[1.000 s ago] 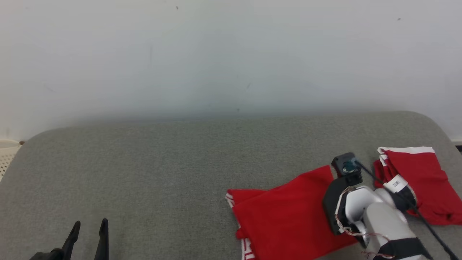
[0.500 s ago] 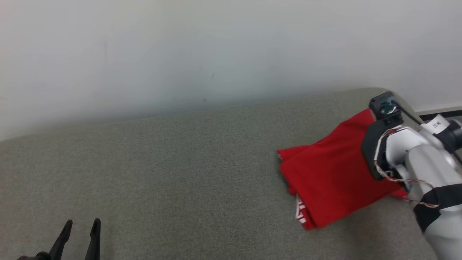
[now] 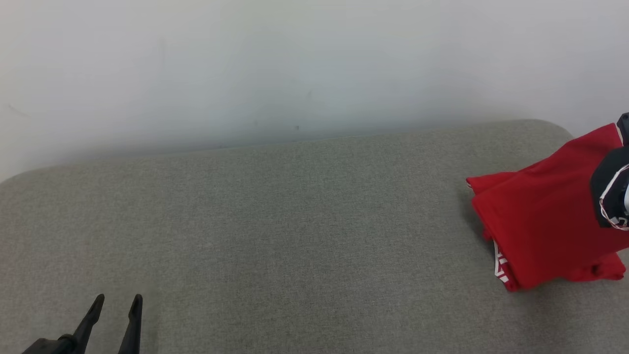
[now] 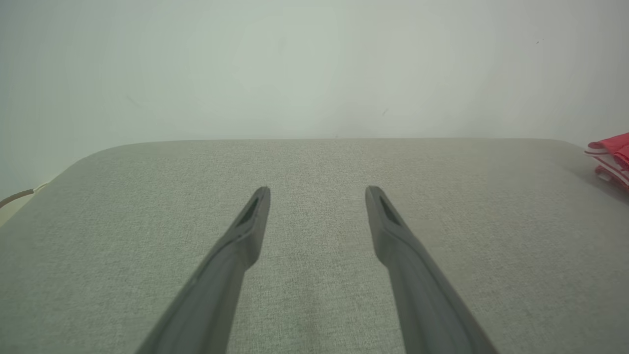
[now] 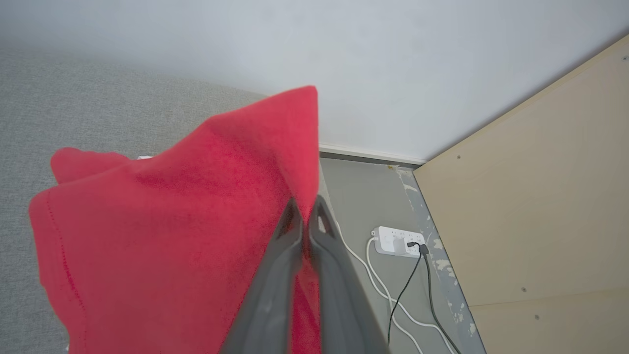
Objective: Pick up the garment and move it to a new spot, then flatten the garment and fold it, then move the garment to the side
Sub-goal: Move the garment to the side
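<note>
Well, the right claw (image 5: 305, 221) is clenched on a folded red cloth garment with white trim (image 5: 172, 221); seen from its own wrist, the two long dark fingers (image 5: 275, 275) stand almost together, with a ridge of the red cloth pinched between them and a peaked corner rising above their tips; the rest of the cloth hangs and spreads away to that view's left. From the head, the garment (image 3: 535, 221) sits at the far right end of a broad grey fabric-covered cushion (image 3: 295, 221), its upper right corner drawn up towards the right arm's dark wrist housing (image 3: 609, 191) at the picture's edge, its lower folds and a strip of white trim low against the cushion, where they cast a shadow; whether they rest on it I cannot tell. Beyond the cushion's end there is a grey floor (image 5: 363, 196) with a white power strip (image 5: 393, 241) lying on it, a dark cable and a white cable running from it, and a pale beige board panel (image 5: 530, 196) just beside. Well apart, at the lower left, the left claw (image 3: 118, 300) is released and holds nothing; its fingers (image 4: 245, 236) are spread wide over bare grey cushion; the garment (image 4: 612, 157) shows at that view's right edge; a plain pale wall (image 3: 295, 59) stands behind.
</note>
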